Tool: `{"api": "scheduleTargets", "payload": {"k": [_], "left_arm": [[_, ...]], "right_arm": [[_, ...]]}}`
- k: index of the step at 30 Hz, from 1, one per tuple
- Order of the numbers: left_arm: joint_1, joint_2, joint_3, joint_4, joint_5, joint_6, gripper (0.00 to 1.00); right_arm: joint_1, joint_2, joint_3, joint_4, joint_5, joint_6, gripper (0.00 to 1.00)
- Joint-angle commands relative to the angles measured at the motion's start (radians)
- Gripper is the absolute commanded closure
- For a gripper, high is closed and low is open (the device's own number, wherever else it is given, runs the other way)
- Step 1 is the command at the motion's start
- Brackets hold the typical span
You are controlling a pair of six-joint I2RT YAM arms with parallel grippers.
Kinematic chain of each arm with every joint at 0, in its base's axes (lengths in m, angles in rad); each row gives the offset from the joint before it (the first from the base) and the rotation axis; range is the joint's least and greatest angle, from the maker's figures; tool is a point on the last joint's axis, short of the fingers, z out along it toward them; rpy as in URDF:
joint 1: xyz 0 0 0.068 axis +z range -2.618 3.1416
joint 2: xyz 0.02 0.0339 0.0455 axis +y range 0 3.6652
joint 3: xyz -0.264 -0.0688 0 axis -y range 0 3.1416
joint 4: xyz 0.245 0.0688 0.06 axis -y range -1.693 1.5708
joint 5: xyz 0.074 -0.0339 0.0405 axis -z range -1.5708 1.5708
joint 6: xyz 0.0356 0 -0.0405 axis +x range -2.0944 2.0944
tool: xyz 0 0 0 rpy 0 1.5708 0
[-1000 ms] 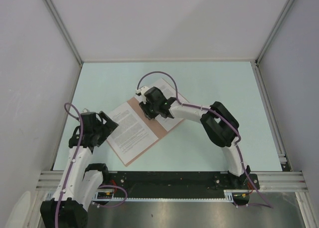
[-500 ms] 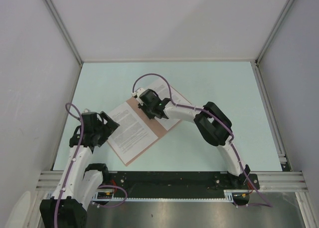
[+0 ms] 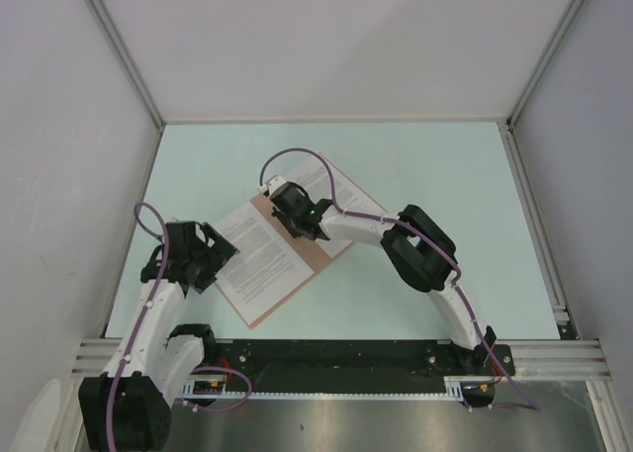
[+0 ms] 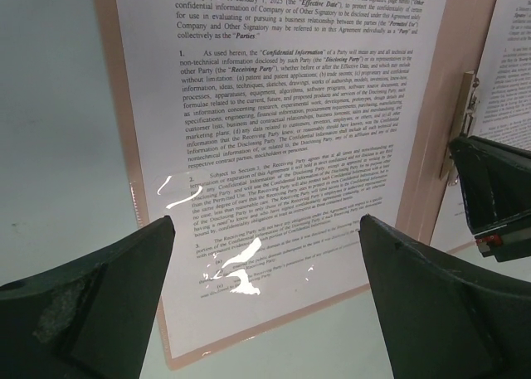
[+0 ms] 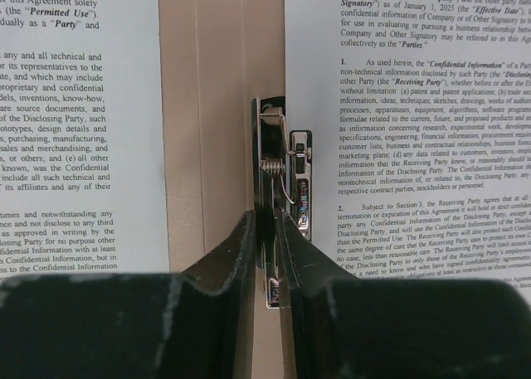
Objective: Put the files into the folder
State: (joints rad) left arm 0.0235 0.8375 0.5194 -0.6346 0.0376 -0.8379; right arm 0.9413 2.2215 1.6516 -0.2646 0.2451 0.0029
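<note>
nearby, the left gripper [image 4: 267,230] hovers spread wide over the printed files [image 4: 282,130], seemingly not pressing them, so they could skid if the folder [image 5: 216,105] gets tugged. further out, the right gripper [image 5: 267,217] pinches the metal clip [image 5: 286,159] thinly and may slip off. the folder lies open mid-table, its spine diagonal, far-left to near-right.

The right arm [image 3: 415,249] slants over the folder's [image 3: 313,259] right half, with the right gripper [image 5: 267,230] pinched on the clip [image 5: 282,176] at the spine. The left gripper [image 4: 265,223] hangs wide apart over the left sheet [image 4: 282,105]. Bare table [image 3: 435,175] lies beyond and to the right.
</note>
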Motion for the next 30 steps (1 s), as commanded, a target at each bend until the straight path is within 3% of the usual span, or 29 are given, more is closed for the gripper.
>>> {"api": "scheduleTargets", "payload": {"k": [1,10,30], "left_arm": [[-0.007,0.012,0.025,0.055,0.039,0.010,0.00],[-0.007,0.061,-0.005,0.099,0.071,0.033,0.00],[-0.007,0.112,-0.117,0.243,0.125,0.010,0.01]], "right_arm": [[-0.065,-0.006,0.013,-0.071,-0.128,0.086,1.00],[-0.170,-0.095,-0.001,-0.102,-0.354,0.146,1.00],[-0.256,-0.143,0.036,-0.131,-0.403,0.207,1.00]]}}
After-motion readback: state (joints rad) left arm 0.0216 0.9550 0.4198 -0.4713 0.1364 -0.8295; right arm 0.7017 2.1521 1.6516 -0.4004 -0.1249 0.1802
